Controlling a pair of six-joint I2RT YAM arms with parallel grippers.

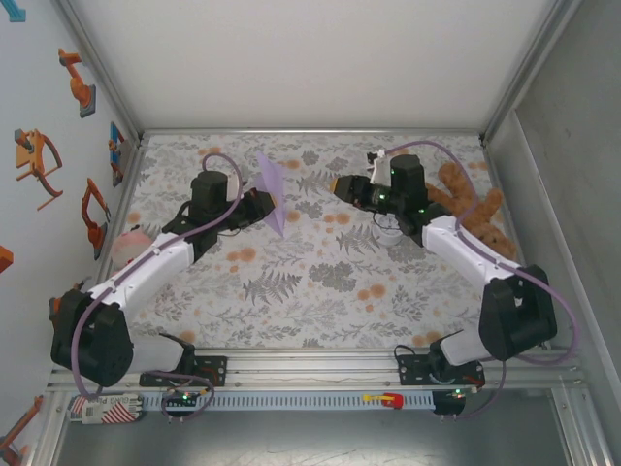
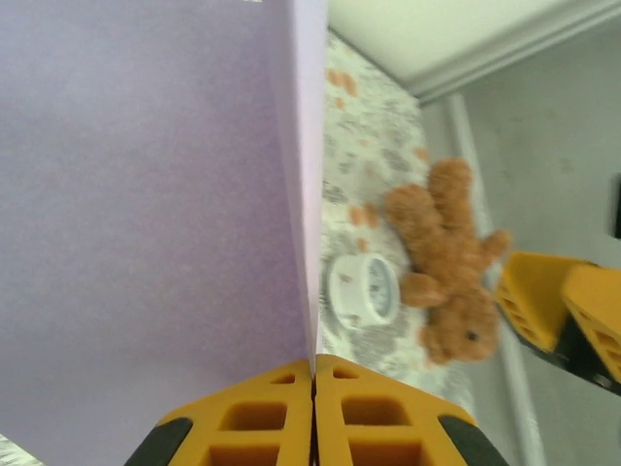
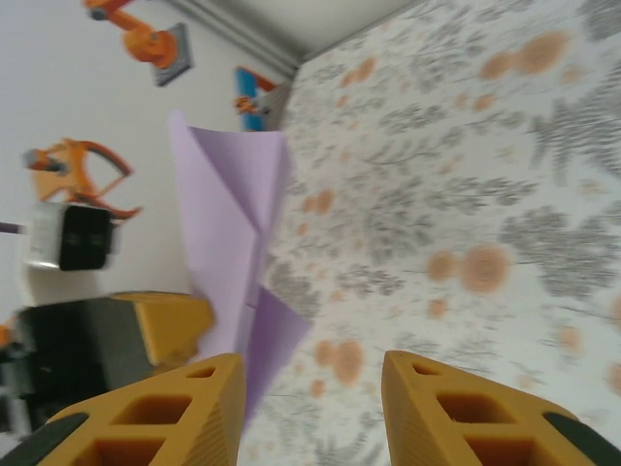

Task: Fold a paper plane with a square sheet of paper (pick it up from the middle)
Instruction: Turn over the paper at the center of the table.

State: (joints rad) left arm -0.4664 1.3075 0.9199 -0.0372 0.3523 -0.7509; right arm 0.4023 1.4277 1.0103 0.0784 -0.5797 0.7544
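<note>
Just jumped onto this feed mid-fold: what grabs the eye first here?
The part-folded lavender paper stands on edge above the flowered tablecloth, pinched in the shut left hand. The right hand faces it, open and empty, clear of the sheet. A brown teddy bear lies at the right, beside the right arm.

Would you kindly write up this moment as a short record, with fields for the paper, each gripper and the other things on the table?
paper: folded lavender paper, held upright over the flowered tablecloth
left gripper: shut on the paper
right gripper: open, empty, facing the paper with a gap between them
other things: brown teddy bear lying on the cloth; small white round object beside it
</note>
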